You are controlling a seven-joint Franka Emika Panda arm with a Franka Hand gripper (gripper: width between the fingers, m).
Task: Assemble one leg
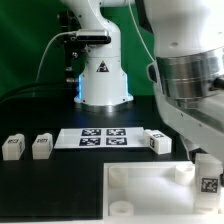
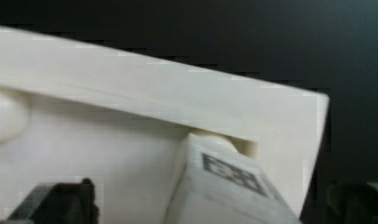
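Observation:
A leg, a white block with a black-and-white tag, stands tilted at a corner notch of the large white panel. My gripper is open around it. One dark finger stands well off the leg and the other finger is close beside it. In the exterior view this leg is at the panel's right corner, under the gripper. Three more legs lie on the table: two at the exterior view's left and one near the middle.
The marker board lies flat behind the panel. The robot's white base stands at the back centre. The arm's big white links fill the exterior view's right. The table is black.

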